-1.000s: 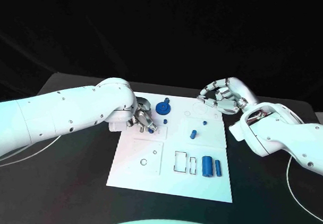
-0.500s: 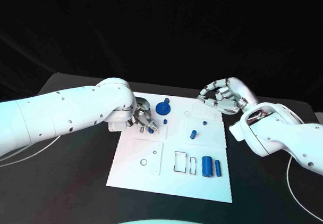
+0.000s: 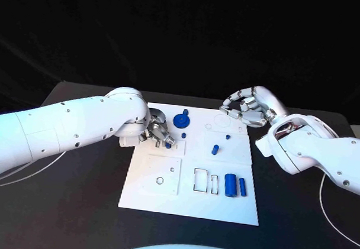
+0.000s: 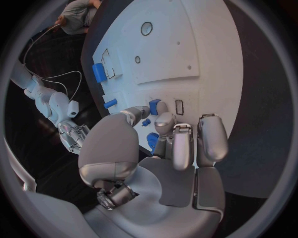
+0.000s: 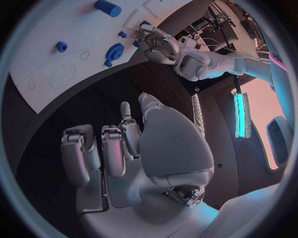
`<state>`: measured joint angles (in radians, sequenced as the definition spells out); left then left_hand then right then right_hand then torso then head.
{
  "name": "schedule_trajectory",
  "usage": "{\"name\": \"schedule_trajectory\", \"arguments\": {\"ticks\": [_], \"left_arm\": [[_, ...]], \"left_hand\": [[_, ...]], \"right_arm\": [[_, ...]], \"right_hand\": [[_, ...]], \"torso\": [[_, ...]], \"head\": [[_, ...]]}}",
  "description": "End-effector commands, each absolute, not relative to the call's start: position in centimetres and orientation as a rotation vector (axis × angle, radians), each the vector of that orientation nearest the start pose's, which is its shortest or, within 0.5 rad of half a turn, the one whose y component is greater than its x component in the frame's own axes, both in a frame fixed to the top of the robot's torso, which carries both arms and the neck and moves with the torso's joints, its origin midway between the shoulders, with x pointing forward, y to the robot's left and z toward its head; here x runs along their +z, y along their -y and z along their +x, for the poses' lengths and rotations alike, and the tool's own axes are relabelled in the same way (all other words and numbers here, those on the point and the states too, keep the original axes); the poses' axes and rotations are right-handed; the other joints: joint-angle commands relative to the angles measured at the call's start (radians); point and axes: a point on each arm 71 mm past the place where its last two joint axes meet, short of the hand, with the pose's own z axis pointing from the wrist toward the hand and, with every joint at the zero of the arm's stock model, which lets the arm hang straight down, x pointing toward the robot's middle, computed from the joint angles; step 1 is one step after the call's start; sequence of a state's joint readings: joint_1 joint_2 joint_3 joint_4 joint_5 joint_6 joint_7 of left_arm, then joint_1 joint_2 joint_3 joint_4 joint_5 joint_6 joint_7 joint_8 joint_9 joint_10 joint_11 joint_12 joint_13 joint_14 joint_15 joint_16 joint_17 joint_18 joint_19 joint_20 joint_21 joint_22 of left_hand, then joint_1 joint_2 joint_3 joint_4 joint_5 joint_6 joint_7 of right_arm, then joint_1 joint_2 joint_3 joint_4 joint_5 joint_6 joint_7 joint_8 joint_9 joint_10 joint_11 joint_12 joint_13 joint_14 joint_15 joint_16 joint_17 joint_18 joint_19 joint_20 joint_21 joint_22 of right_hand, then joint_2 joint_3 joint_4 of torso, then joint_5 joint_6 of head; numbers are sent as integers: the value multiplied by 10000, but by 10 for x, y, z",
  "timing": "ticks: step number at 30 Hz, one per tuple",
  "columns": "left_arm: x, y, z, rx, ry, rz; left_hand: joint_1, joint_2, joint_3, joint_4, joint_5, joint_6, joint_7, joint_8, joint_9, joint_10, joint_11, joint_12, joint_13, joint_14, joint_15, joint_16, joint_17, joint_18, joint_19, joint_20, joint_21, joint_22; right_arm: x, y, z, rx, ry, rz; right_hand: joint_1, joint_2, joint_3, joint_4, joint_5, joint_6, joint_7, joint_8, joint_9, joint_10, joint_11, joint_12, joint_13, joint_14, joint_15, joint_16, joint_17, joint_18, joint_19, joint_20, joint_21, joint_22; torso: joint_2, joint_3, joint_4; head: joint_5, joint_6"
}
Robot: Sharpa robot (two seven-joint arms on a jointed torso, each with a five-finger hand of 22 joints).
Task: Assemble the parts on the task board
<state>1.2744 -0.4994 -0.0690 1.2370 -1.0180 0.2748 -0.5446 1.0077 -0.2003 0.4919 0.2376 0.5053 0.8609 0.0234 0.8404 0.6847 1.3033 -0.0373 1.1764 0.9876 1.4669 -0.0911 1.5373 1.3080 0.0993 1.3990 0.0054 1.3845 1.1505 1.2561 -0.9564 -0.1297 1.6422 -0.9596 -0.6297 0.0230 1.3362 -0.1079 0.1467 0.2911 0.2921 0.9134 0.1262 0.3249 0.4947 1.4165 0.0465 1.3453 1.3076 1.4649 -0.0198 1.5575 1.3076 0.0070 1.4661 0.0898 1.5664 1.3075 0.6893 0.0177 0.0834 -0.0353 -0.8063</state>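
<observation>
My left hand (image 3: 159, 133) sits low over the task board (image 3: 191, 204) at its left edge, fingers curled down toward the board surface. In the left wrist view the fingertips (image 4: 164, 119) are above a small blue part (image 4: 154, 106) beside a small rectangular slot (image 4: 179, 107) — thumb on one side, fingers on the other, but it is not pinched. A second blue piece (image 4: 152, 141) shows under the fingers, close to the palm; cannot tell if it is held or just lying on the board.

My right hand (image 3: 249, 107) is above the board's far right corner, off the surface, fingers curled in toward the palm w/ nothing in them (right wrist view confirms: hand (image 5: 124, 148) closed, no part).

Parts layout, head view:
- blue gear (image 3: 181, 121) near the far edge, small blue peg (image 3: 185, 111) just beyond it
- short blue peg (image 3: 184, 134) just right of my left hand
- small blue cylinder (image 3: 214, 148) mid-board, another small blue piece (image 3: 228, 135) beyond it
- large blue cylinder (image 3: 230, 185) and slimmer blue cylinder (image 3: 243, 187) side by side at the right, next to a rectangular outline (image 3: 201, 179)

Board lies flat on the black table (image 3: 69, 209) — roughly centred between both arms.
</observation>
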Motion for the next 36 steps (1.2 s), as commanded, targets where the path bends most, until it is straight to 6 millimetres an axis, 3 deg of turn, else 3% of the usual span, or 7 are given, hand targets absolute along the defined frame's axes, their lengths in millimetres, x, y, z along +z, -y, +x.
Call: {"name": "schedule_trajectory", "arguments": {"ticks": [1,2,5,26,30,32,36], "left_arm": [[-219,-119,520,-4468,-24163,-646],[-219,-119,521,-4472,-24140,-674],[-218,-121,521,-4491,-24064,-762],[-193,-143,522,-5358,-23454,-1877],[-180,-155,529,-5322,-23035,-2256],[-173,-161,535,-5187,-22748,-2396],[-167,-167,544,-4883,-22494,-2428]], "left_hand": [[-74,-87,-269,178,-348,34,83,-84,19,-68,-3,29,1,886,-43,28,2061,-192,56,-2,-8,-7],[-32,-96,-406,310,-676,46,85,-107,25,-69,-1,32,5,886,-41,27,2060,-191,56,-1,-13,-9],[32,-77,-533,454,-900,59,88,-133,33,-66,4,39,15,887,-40,30,2064,-190,58,-3,-17,-4],[138,-104,-763,511,-1060,-109,166,-292,14,-476,70,-444,-613,850,7,-39,1941,-174,18,7,-72,-93],[478,-124,-891,505,-1032,-581,396,-753,-145,-1110,259,-1160,-1490,822,157,-89,1861,-138,-95,112,-209,-324],[760,-71,-931,504,-1017,-1124,688,-1318,-422,-1472,516,-1513,-1967,825,362,-83,1874,-141,-116,273,-240,-358],[860,-69,-985,498,-1015,-1177,751,-1435,-493,-1518,565,-1536,-2029,830,419,-71,1893,-140,-102,336,-226,-325]], "right_arm": [[-168,234,465,8640,-14903,3418],[-168,234,465,8637,-14903,3421],[-168,234,465,8628,-14898,3429],[-171,237,464,8586,-14901,3521],[-172,237,464,8566,-14939,3544],[-173,238,464,8546,-14959,3556],[-173,238,465,8533,-14979,3563]], "right_hand": [[-133,6,58,4,-89,-102,11,33,14,-27,-6,-67,829,953,-45,-69,2203,-70,1047,-86,44,2633],[-134,6,58,4,-90,-102,11,33,14,-27,-6,-67,829,953,-45,-69,2203,-70,1047,-86,44,2633],[-161,9,59,6,-113,-110,13,33,17,-27,-3,-67,828,953,-43,-69,2202,-70,1047,-84,44,2633],[-201,23,64,9,-132,-114,15,38,22,-20,-1,-58,835,952,-41,-72,2198,-70,1047,-82,44,2633],[-205,26,67,7,-132,-114,14,39,23,-15,-1,-49,841,954,-41,-68,2206,-70,1047,-82,44,2633],[-206,30,70,4,-130,-114,13,40,24,-10,-2,-43,846,953,-41,-69,2204,-70,1047,-82,44,2633],[-203,37,78,-1,-121,-113,10,43,26,-14,-4,-48,842,954,-41,-67,2207,-70,1047,-81,44,2633]], "torso": [[1,-1,6],[4,-4,6],[4,-8,1],[-17,6,11],[-14,12,21],[-14,10,29],[5,-1,12]], "head": [[-36,-2],[-37,-1],[-19,13],[-55,83],[-45,105],[-33,112],[3,137]]}}
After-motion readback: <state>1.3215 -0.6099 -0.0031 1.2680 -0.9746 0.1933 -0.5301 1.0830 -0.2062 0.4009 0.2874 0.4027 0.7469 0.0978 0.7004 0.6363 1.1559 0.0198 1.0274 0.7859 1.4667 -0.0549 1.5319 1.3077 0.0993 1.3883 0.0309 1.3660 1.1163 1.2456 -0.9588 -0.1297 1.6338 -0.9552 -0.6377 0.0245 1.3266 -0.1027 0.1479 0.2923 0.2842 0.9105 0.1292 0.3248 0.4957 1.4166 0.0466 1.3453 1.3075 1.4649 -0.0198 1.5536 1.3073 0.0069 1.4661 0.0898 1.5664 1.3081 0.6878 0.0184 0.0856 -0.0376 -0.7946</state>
